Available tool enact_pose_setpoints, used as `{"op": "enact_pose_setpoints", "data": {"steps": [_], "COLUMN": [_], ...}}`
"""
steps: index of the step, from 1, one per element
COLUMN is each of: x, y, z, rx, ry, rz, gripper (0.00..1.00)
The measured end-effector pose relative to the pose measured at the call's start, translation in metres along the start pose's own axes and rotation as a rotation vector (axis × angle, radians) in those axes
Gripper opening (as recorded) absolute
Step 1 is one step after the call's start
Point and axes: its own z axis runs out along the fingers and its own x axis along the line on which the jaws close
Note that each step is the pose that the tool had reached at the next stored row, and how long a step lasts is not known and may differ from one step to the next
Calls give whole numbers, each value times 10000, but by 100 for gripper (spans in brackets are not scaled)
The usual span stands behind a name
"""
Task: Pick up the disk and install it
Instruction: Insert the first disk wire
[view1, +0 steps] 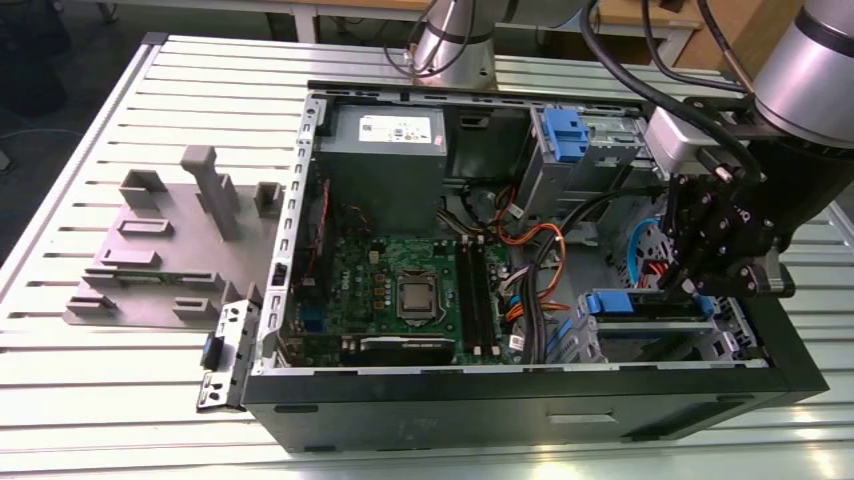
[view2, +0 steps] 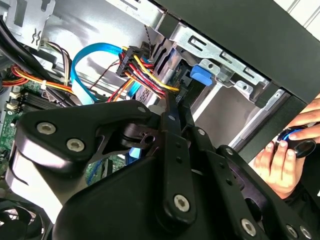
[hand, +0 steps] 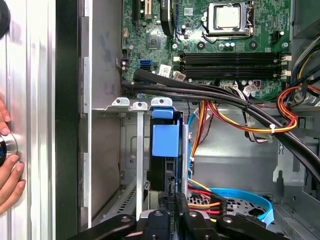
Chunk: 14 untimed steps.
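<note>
The computer case (view1: 534, 405) is black outside, bare grey metal inside. Its motherboard (view1: 400, 290) is green with black memory slots. The worktop (view1: 107, 400) is pale grey and ribbed in parallel slats. A blue plastic tab (hand: 164, 140) stands on the silver drive bay (hand: 135, 150). Cable bundles (hand: 240, 120) run red, yellow, orange and black; a flat cable (view2: 95, 55) is light blue. The gripper (view2: 165, 165) is black.

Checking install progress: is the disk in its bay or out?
In: the disk stands in the cage slot, with the gripper at its end.
</note>
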Motion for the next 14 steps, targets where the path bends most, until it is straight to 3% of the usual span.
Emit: {"op": "enact_pose_setpoints", "data": {"steps": [14], "x": [3], "y": [-1], "z": [-31], "rx": [0], "ry": [-14], "rz": [1], "gripper": [17]}}
